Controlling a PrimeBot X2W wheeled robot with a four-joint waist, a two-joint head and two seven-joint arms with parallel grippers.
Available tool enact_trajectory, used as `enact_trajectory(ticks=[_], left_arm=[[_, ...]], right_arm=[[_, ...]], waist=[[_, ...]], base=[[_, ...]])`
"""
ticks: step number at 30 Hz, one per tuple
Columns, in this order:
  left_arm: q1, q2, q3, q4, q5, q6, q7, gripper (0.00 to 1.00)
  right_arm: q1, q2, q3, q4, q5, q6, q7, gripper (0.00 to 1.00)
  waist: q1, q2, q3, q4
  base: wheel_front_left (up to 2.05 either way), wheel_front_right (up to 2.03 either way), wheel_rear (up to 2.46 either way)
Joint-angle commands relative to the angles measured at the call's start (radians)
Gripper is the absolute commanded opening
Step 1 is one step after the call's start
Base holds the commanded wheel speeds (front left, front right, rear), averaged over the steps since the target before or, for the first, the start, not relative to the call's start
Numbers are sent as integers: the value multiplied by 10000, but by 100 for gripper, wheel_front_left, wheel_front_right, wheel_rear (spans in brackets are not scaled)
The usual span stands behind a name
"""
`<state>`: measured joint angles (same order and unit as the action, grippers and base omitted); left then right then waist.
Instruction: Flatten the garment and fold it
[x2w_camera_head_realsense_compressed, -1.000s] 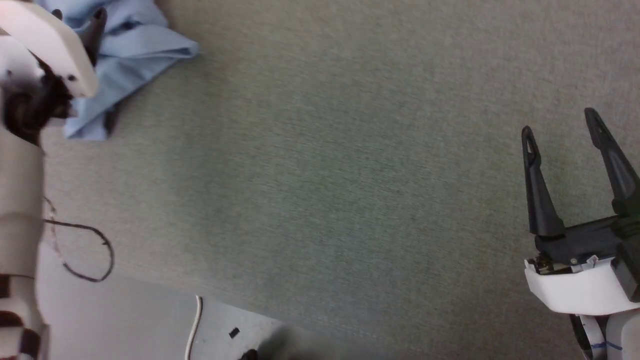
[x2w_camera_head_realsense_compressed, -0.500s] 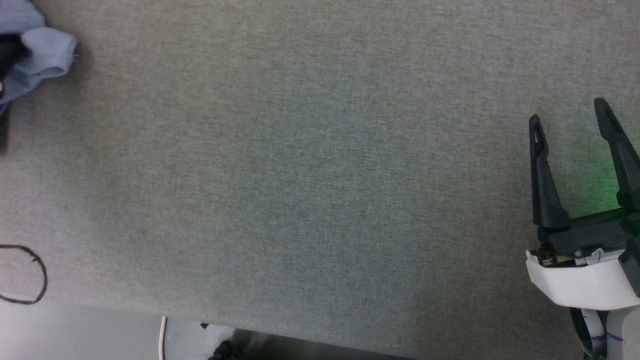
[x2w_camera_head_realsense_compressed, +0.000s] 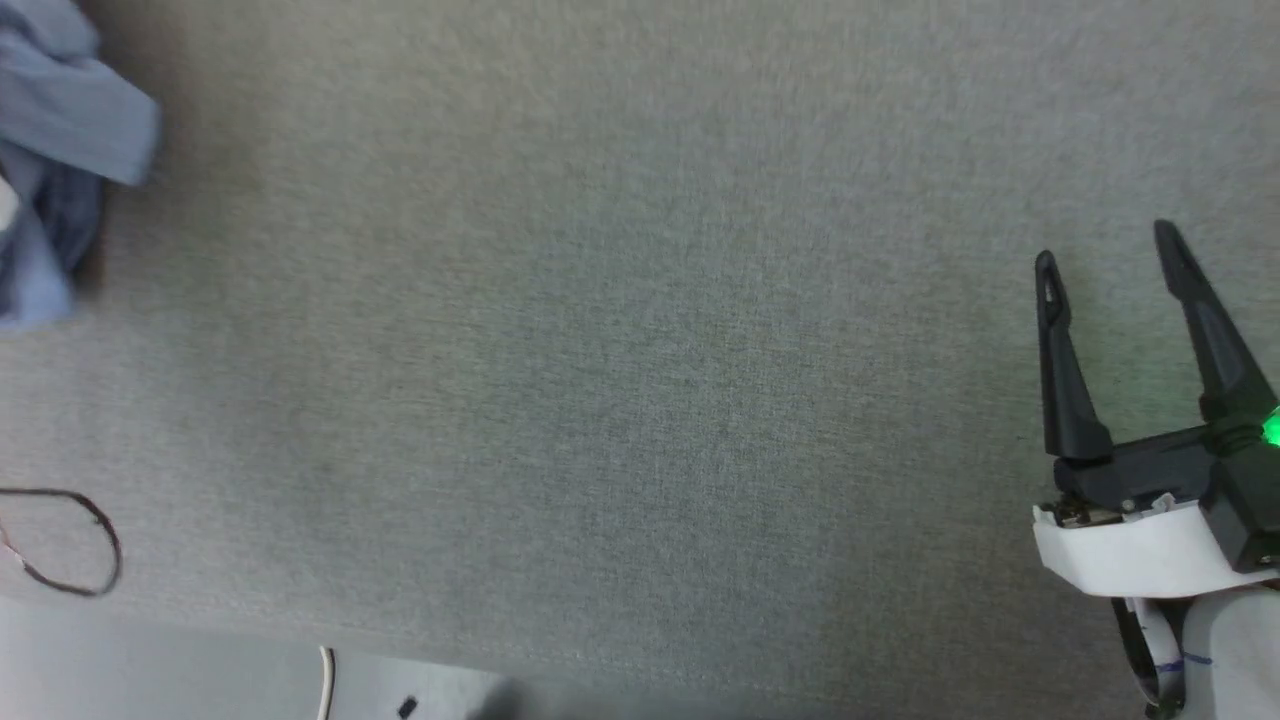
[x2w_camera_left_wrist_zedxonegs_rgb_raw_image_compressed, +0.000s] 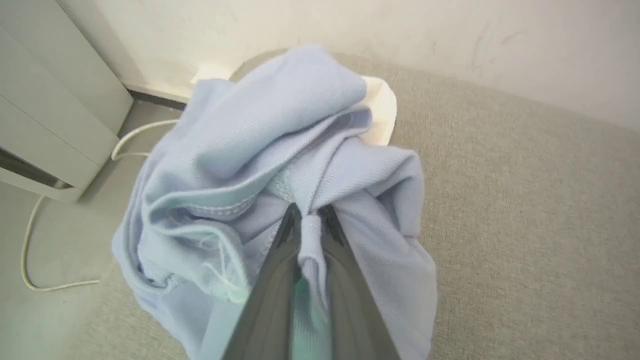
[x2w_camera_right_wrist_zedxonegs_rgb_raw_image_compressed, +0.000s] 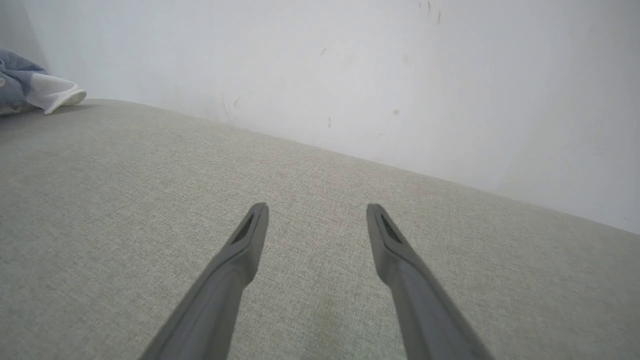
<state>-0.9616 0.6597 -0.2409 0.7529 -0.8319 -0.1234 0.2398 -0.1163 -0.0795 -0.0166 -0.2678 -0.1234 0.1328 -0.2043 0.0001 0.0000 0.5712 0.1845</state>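
Shirt (x2w_camera_left_wrist_zedxonegs_rgb_raw_image_compressed: 280, 150): light blue piqué knit, bunched in soft rounded folds near the corner of the counter (x2w_camera_head_realsense_compressed: 620, 350), close to the wall (x2w_camera_right_wrist_zedxonegs_rgb_raw_image_compressed: 350, 65). White collar (x2w_camera_left_wrist_zedxonegs_rgb_raw_image_compressed: 382, 115) pokes out at the back.
Left claw (x2w_camera_left_wrist_zedxonegs_rgb_raw_image_compressed: 310, 212): dark tapered fingers pressed together, pinching a stitched fold of the shirt.
Right claw (x2w_camera_head_realsense_compressed: 1106, 246): fingers spread, over the counter, well apart from the shirt.
Counter: grey-beige cloth with a fine, even weave.
Wall: pale, scuffed.
Thin white cable (x2w_camera_left_wrist_zedxonegs_rgb_raw_image_compressed: 35, 270) curls on the smooth floor beside the counter.
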Motion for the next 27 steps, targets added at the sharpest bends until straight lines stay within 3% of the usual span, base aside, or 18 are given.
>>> enact_trajectory(ticks=[1,7,10,18,27], left_arm=[[-137,135,-40,86,326,-72,-590,0],[-736,272,-273,269,1589,76,-3578,0],[-912,128,-617,-40,2195,171,-4434,0],[-693,-648,-1767,-1982,3076,112,-4726,0],[307,-2636,-3384,-4006,3518,635,-4277,0]], right_arm=[[42,54,-7,129,44,-21,-88,100],[185,189,-29,685,121,-21,-242,100],[257,240,-81,944,170,-21,-315,100],[592,288,-193,1412,489,-21,-435,100],[667,291,-355,1548,780,-21,-489,100]], waist=[[-1,0,-1135,-8],[-1,0,-2488,-208],[-1,0,-3135,-407],[-1,0,-4320,-1183],[-1,0,-4304,-2241]], base=[[0,0,0],[0,0,0],[0,0,0],[0,0,0],[0,0,0]])
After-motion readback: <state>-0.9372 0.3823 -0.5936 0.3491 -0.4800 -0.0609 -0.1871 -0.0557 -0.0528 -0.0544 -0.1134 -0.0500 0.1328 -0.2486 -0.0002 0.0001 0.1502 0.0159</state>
